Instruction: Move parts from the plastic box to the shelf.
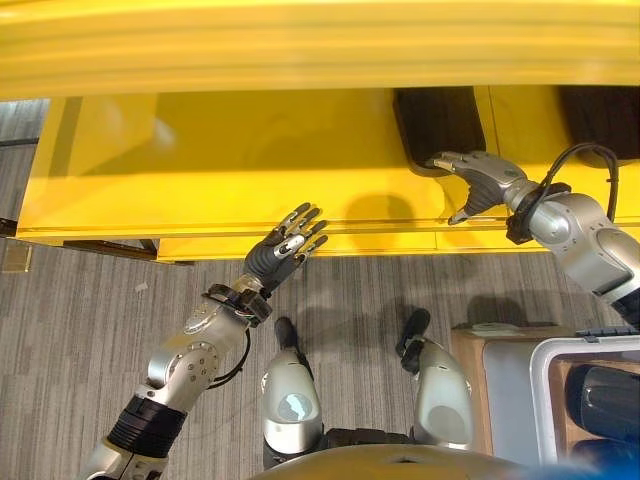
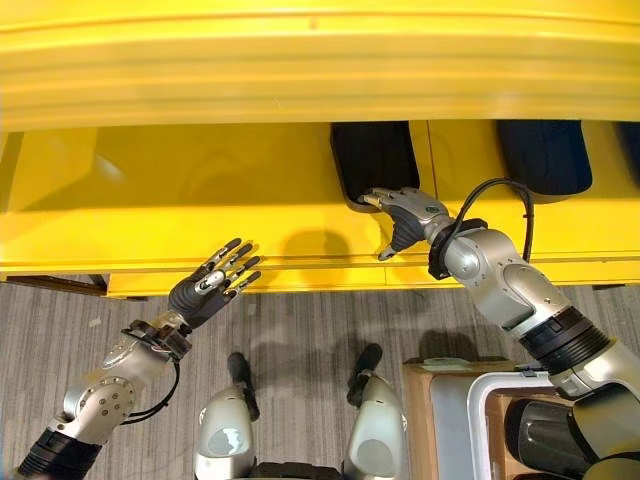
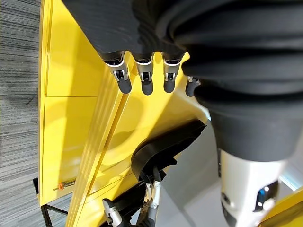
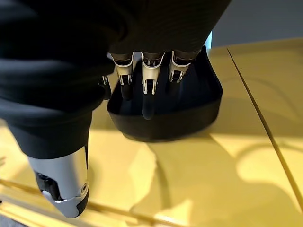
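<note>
black part (image 2: 372, 160): far end hidden under the shelf's (image 2: 200, 210) upper tier
plastic box (image 1: 590, 405): cut off by the edge beside me

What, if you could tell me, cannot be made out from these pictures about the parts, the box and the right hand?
- Black part: its far end is hidden under the upper yellow shelf.
- Plastic box: cut off by the picture's edge, so its contents cannot be counted.
- Right hand: whether the fingertips touch the part is unclear; the right wrist view's dark cover hides it.

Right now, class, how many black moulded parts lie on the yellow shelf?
3. One black moulded part lies mid-shelf, under the right robot hand; two others lie further right on the yellow shelf. The upper shelf board may hide more.
</note>
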Robot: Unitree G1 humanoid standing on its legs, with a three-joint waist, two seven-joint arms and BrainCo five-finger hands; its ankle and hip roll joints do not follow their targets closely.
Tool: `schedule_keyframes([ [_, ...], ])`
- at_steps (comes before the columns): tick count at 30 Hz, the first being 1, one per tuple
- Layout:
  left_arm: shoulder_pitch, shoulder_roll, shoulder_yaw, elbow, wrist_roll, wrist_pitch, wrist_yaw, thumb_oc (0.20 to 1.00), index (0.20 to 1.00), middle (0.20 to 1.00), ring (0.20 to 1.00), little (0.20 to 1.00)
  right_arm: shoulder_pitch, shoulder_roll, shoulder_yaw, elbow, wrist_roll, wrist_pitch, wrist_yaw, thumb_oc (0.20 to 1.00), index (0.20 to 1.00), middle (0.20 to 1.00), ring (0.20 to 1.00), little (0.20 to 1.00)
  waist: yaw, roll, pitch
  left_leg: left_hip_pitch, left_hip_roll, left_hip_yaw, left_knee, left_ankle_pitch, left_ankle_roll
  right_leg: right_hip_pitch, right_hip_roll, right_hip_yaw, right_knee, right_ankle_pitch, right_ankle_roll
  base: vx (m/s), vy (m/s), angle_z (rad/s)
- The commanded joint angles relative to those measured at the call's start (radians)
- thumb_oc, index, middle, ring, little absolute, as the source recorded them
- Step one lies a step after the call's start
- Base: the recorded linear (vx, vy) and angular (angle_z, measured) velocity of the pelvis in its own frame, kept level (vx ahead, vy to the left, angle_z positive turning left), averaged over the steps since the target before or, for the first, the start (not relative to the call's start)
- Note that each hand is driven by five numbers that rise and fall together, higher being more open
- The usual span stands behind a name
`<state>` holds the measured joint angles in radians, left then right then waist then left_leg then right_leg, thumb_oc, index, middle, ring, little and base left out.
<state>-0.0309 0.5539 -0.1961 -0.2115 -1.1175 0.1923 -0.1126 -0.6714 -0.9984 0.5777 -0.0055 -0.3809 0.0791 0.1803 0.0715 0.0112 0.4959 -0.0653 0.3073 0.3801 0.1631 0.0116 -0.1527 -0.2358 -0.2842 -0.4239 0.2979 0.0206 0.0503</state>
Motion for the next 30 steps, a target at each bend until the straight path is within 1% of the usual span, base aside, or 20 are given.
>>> schedule_keyframes([
  [1, 0.031, -0.009, -0.030, -0.052, -0.016, -0.030, -0.039, 1.000, 1.000, 1.000, 1.000, 1.000, -0.039, -0.001, -0.005, -0.050, -0.061, -0.018, -0.027, 1.000, 1.000, 1.000, 1.000, 1.000, 0.012, -0.018, -0.036, -0.040, 0.003, 0.030, 0.033, -0.044, 0.033, 0.049, -0.006, 0.014, 0.109, -0.195, 0.075, 0.00, 0.000, 0.00],
  [5, 0.027, -0.011, -0.034, -0.059, -0.018, -0.029, -0.030, 1.000, 1.000, 1.000, 1.000, 1.000, -0.037, 0.011, 0.013, -0.049, -0.088, -0.006, 0.003, 1.000, 1.000, 1.000, 1.000, 1.000, 0.013, -0.017, -0.033, -0.044, 0.004, 0.031, 0.035, -0.044, 0.034, 0.047, -0.008, 0.014, 0.109, -0.196, 0.076, 0.00, 0.000, 0.00],
  [6, 0.027, -0.010, -0.034, -0.060, -0.018, -0.025, -0.029, 1.000, 1.000, 1.000, 1.000, 1.000, -0.043, 0.012, 0.024, -0.042, -0.075, -0.008, 0.005, 1.000, 1.000, 1.000, 1.000, 1.000, 0.016, -0.016, -0.033, -0.044, 0.003, 0.030, 0.034, -0.043, 0.034, 0.046, -0.008, 0.013, 0.110, -0.196, 0.076, 0.00, 0.000, 0.00],
  [8, 0.025, -0.013, -0.032, -0.057, -0.018, -0.020, -0.029, 1.000, 1.000, 1.000, 1.000, 1.000, -0.061, 0.023, 0.044, -0.024, 0.003, 0.012, 0.033, 1.000, 1.000, 1.000, 1.000, 1.000, 0.019, -0.015, -0.033, -0.044, 0.003, 0.030, 0.033, -0.041, 0.033, 0.046, -0.008, 0.010, 0.110, -0.195, 0.075, 0.00, 0.000, 0.00],
  [9, 0.019, -0.016, -0.031, -0.057, -0.015, -0.011, -0.030, 1.000, 1.000, 1.000, 1.000, 1.000, -0.084, 0.041, 0.061, -0.012, 0.082, 0.033, 0.055, 1.000, 1.000, 1.000, 1.000, 1.000, 0.025, -0.015, -0.032, -0.044, 0.002, 0.027, 0.031, -0.038, 0.032, 0.047, -0.010, 0.006, 0.111, -0.195, 0.072, 0.00, 0.000, 0.00],
  [11, 0.018, -0.019, -0.026, -0.058, -0.014, 0.001, -0.033, 1.000, 1.000, 1.000, 1.000, 1.000, -0.092, 0.064, 0.062, -0.007, 0.152, 0.069, 0.072, 1.000, 1.000, 1.000, 1.000, 1.000, 0.029, -0.015, -0.032, -0.044, 0.002, 0.026, 0.032, -0.039, 0.033, 0.046, -0.012, 0.003, 0.114, -0.196, 0.071, 0.00, 0.000, 0.00],
  [13, 0.015, -0.025, -0.026, -0.061, -0.007, 0.013, -0.037, 1.000, 1.000, 1.000, 1.000, 1.000, -0.106, 0.093, 0.065, 0.006, 0.193, 0.097, 0.081, 1.000, 1.000, 1.000, 1.000, 1.000, 0.035, -0.015, -0.033, -0.045, 0.001, 0.024, 0.030, -0.038, 0.033, 0.046, -0.014, -0.001, 0.115, -0.196, 0.070, 0.00, -0.012, 0.08],
  [15, 0.009, -0.040, -0.037, -0.063, 0.006, 0.021, -0.031, 1.000, 1.000, 1.000, 1.000, 1.000, -0.117, 0.140, 0.063, 0.018, 0.234, 0.151, 0.096, 1.000, 1.000, 1.000, 1.000, 1.000, 0.039, -0.014, -0.035, -0.042, 0.000, 0.022, 0.027, -0.036, 0.033, 0.049, -0.016, -0.004, 0.113, -0.193, 0.068, 0.01, -0.004, 0.08],
  [25, -0.013, -0.061, -0.057, -0.047, 0.011, 0.024, -0.016, 1.000, 1.000, 1.000, 1.000, 1.000, -0.149, 0.230, 0.058, 0.073, 0.184, 0.180, 0.091, 1.000, 1.000, 1.000, 1.000, 1.000, 0.042, -0.006, -0.036, -0.039, -0.004, 0.019, 0.025, -0.036, 0.034, 0.052, -0.016, -0.004, 0.109, -0.191, 0.066, 0.00, 0.000, 0.00],
  [28, -0.015, -0.063, -0.058, -0.049, 0.012, 0.027, -0.015, 1.000, 1.000, 1.000, 1.000, 1.000, -0.153, 0.242, 0.057, 0.081, 0.186, 0.192, 0.073, 1.000, 1.000, 1.000, 1.000, 1.000, 0.044, -0.004, -0.034, -0.038, -0.005, 0.019, 0.022, -0.035, 0.034, 0.053, -0.016, -0.005, 0.107, -0.190, 0.066, 0.00, 0.000, 0.00],
  [30, -0.020, -0.066, -0.063, -0.047, 0.013, 0.027, -0.012, 1.000, 1.000, 1.000, 1.000, 1.000, -0.168, 0.260, 0.057, 0.103, 0.173, 0.197, 0.044, 1.000, 1.000, 1.000, 1.000, 1.000, 0.045, -0.002, -0.034, -0.039, -0.006, 0.019, 0.022, -0.034, 0.035, 0.052, -0.017, -0.005, 0.107, -0.188, 0.065, 0.00, 0.000, 0.00],
])
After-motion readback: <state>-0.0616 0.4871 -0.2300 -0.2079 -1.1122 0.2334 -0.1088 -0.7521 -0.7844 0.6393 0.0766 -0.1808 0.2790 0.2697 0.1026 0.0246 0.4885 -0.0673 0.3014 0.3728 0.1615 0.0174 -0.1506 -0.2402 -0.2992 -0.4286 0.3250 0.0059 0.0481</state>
